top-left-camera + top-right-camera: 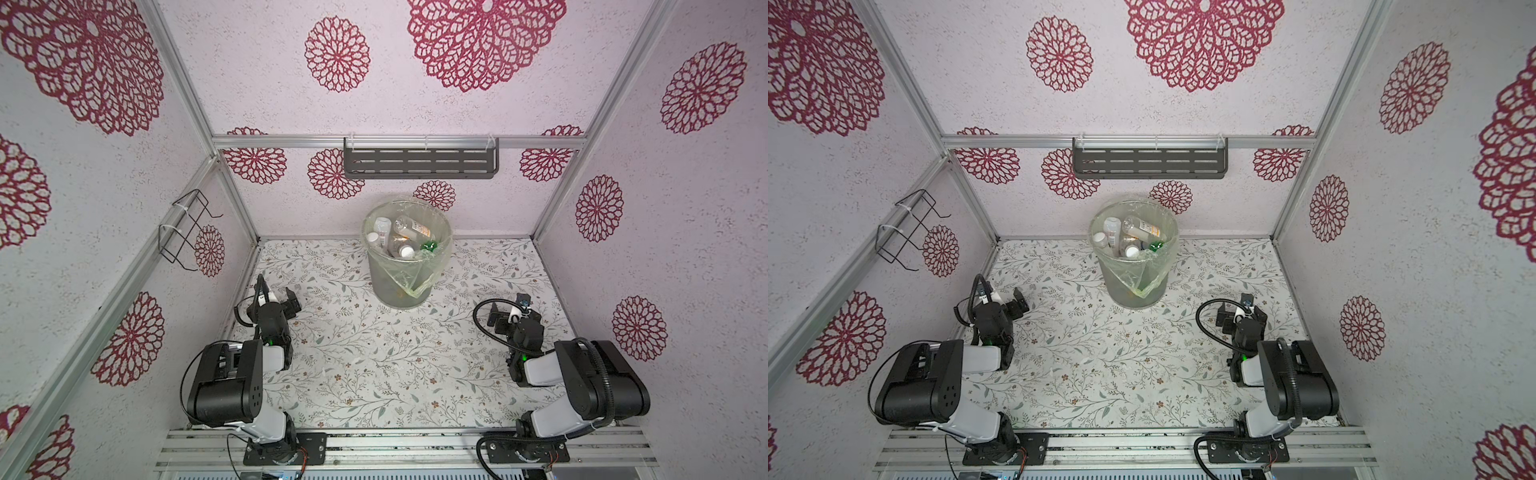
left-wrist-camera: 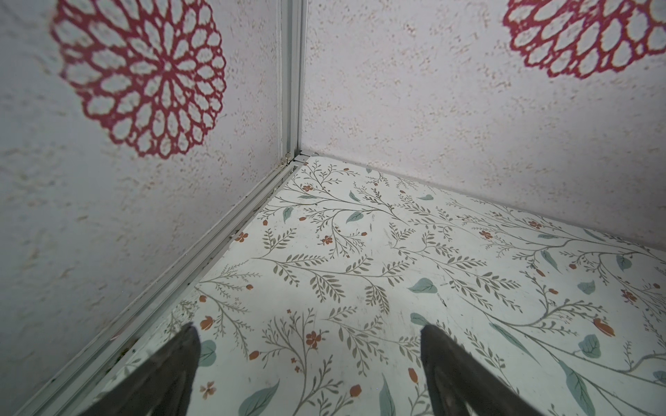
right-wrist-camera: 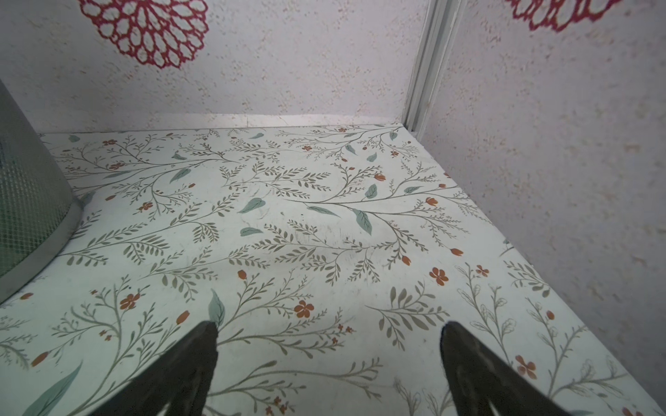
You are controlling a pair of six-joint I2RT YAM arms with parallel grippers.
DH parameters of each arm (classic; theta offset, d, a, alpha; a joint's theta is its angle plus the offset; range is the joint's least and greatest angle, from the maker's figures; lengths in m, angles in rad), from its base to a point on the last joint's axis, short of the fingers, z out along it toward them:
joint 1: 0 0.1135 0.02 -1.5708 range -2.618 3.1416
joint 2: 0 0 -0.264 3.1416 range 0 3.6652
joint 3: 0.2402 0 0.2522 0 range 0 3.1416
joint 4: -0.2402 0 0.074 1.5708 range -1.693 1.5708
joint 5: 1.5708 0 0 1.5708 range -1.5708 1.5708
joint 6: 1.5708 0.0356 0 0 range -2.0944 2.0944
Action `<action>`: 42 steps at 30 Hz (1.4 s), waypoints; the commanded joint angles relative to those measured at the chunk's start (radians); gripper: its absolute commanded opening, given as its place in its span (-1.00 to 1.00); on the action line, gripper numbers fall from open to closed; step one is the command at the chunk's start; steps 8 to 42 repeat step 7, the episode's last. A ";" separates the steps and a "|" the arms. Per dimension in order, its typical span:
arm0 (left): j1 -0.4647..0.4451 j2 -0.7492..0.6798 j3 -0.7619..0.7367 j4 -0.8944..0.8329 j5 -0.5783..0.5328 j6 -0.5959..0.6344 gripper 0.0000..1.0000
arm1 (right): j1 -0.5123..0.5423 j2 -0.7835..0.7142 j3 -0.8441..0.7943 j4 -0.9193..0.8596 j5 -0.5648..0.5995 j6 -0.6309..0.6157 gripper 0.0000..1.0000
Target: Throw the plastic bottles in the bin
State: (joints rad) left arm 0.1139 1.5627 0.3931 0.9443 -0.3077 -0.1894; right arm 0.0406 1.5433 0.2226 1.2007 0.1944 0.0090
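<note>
Your plastic bottles (image 1: pixel 409 235) lie inside the bin (image 1: pixel 388 286), heaped close under its rim in both top views (image 1: pixel 1133 235). You can pick out several white caps, a clear bottle with a white and orange label lying across the top, and a green one against the right side of the heap. The thin yellowish bag (image 1: pixel 419 278) lining the bin hangs crumpled down its front wall.

The bin stands upright at the back middle of the bench (image 1: pixel 374 365), near the rear wall. It sits ahead of both sets of jaws and between them from side to side, well apart from each.

Your left jaws stand wide apart at the left edge of the bench, low over it. In the left wrist view their dark fingertips (image 2: pixel 187 349) frame only the flowered bench surface (image 2: pixel 360 259), pointing toward the corner where two walls meet.

Your right jaws are just as wide, low over the right side of the bench. In the right wrist view the fingertips (image 3: pixel 205 345) again have only bench pattern between them. The bin's grey mesh-textured wall and foot (image 3: pixel 32 201) show at the border of that view, off to one side of the jaws and not touching them.

Both arms are folded back toward their bases at the front rail (image 1: pixel 399 446).
</note>
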 commanded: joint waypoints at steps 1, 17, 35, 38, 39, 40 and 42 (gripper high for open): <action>0.000 -0.001 0.004 0.000 -0.002 0.028 0.95 | 0.001 -0.006 0.028 0.009 -0.024 -0.017 0.98; 0.000 -0.001 0.005 -0.001 -0.002 0.028 0.95 | -0.034 -0.010 0.041 -0.019 -0.076 0.008 0.98; 0.000 -0.001 0.005 -0.001 -0.002 0.028 0.95 | -0.034 -0.010 0.041 -0.019 -0.076 0.008 0.98; 0.000 -0.001 0.005 -0.001 -0.002 0.028 0.95 | -0.034 -0.010 0.041 -0.019 -0.076 0.008 0.98; 0.000 -0.001 0.005 -0.001 -0.002 0.028 0.95 | -0.034 -0.010 0.041 -0.019 -0.076 0.008 0.98; 0.000 -0.001 0.005 -0.001 -0.002 0.028 0.95 | -0.034 -0.010 0.041 -0.019 -0.076 0.008 0.98; 0.000 -0.001 0.005 -0.001 -0.002 0.028 0.95 | -0.034 -0.010 0.041 -0.019 -0.076 0.008 0.98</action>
